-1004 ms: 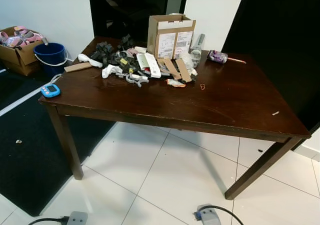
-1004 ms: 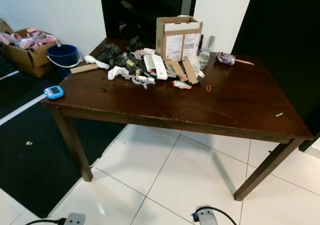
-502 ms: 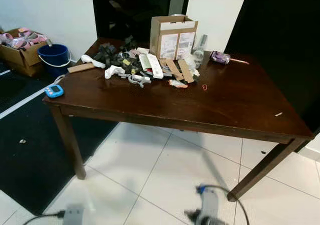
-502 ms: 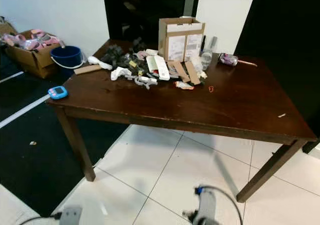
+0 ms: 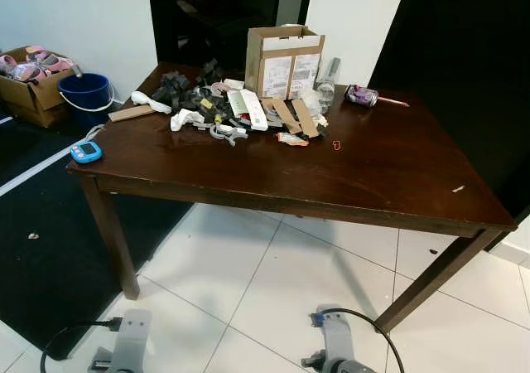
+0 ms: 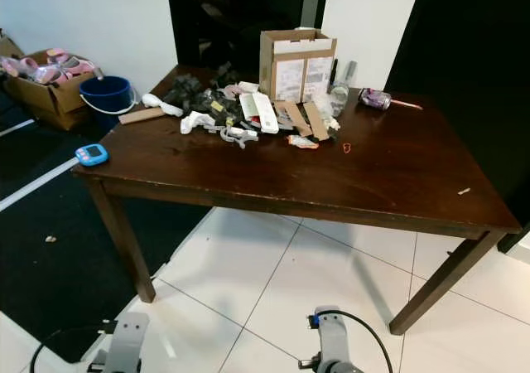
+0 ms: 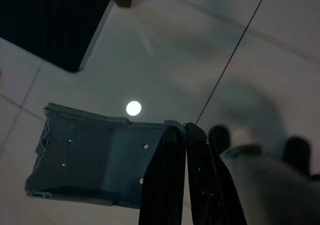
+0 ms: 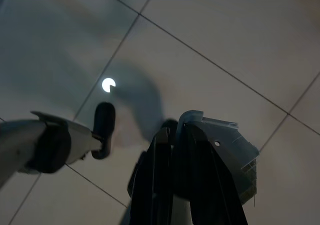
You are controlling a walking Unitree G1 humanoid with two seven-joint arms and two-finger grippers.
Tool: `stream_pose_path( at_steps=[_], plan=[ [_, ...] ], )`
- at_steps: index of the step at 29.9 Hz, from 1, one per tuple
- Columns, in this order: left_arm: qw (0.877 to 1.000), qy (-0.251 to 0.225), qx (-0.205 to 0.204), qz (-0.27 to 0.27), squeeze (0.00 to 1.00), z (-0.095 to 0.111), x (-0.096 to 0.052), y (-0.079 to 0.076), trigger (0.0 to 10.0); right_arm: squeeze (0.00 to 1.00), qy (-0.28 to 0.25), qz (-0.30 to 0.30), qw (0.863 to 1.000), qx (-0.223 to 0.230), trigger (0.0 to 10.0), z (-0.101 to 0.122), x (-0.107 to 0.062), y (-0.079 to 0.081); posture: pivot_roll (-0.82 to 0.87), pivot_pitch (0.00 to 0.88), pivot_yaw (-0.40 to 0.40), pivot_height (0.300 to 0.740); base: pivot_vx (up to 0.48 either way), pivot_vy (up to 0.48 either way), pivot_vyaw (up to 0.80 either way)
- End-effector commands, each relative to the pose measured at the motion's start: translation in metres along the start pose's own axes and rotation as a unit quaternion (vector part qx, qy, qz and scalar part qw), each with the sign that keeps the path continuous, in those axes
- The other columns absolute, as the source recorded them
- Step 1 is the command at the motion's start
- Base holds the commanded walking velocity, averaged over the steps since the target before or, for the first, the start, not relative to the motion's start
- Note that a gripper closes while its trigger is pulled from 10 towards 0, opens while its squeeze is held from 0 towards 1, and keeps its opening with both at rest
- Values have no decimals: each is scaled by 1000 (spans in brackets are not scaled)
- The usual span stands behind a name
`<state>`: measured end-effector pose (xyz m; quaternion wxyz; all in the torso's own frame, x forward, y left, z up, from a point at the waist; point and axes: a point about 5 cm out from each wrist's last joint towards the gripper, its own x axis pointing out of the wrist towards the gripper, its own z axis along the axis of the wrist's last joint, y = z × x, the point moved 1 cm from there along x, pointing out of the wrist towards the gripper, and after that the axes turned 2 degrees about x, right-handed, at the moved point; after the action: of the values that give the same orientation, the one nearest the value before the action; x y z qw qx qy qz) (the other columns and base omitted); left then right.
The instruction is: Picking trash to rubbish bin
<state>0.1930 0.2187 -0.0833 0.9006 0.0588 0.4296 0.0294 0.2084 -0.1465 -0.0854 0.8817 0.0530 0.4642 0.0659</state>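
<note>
I see the trash pile (image 5: pixel 228 108) heaped at the table's (image 5: pixel 364 166) far side beside a cardboard box (image 5: pixel 283 60). Both arms hang low over the floor tiles, left gripper (image 7: pixel 184 135) and right gripper (image 8: pixel 172 135) pressed closed, holding nothing.

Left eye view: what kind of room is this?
Probably a home storage or utility room. A dark wooden table stands on white floor tiles, heaped with scrap packaging around an open cardboard box. A blue plastic bucket sits by the wall.
</note>
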Motion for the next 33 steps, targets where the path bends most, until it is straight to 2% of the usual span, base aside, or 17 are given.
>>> stream_pose_path(
  at_steps=[1,5,8,11,15,19,23,27,30,33],
  plan=[
    [999,-27,-11,-19,0,15,3,-9,10000,0,-17,-1,1000,3,10000,10,1,1,199,0,-56,740,0,0,0],
    [999,-30,-9,-43,0,19,4,-22,10000,0,-24,0,1000,-1,10000,17,2,3,199,0,-56,740,0,0,0],
    [998,-19,9,-63,0,14,3,-32,10000,0,-25,2,1000,-3,10000,17,2,5,195,0,-55,740,0,0,0],
    [998,-18,-13,-59,0,12,3,-29,10000,0,-26,4,1000,-9,10000,18,3,7,198,0,-64,740,0,0,0],
    [998,-17,-18,-56,0,11,3,-26,10000,0,-24,5,1000,-17,10000,18,3,7,200,0,-76,740,0,0,0],
    [998,-12,-34,-54,0,8,2,-25,10000,0,-20,-8,999,-25,10000,18,1,-3,202,0,-79,740,0,0,0],
    [998,-13,-33,-57,0,8,2,-27,10000,0,-20,-14,999,-24,10000,19,0,-7,196,0,-76,740,0,0,0],
    [997,1,-11,-74,0,3,1,-32,10000,0,-28,-50,998,-12,10000,27,-1,-20,168,0,-56,740,0,0,0],
    [996,-10,-2,-86,0,7,2,-34,10000,0,-45,-48,998,-16,10000,38,-1,-19,141,0,-50,740,0,0,0],
    [997,5,-2,-75,0,2,1,-28,10000,0,-50,-57,997,-18,10000,42,-1,-20,138,0,-50,740,0,0,0]
  ],
)
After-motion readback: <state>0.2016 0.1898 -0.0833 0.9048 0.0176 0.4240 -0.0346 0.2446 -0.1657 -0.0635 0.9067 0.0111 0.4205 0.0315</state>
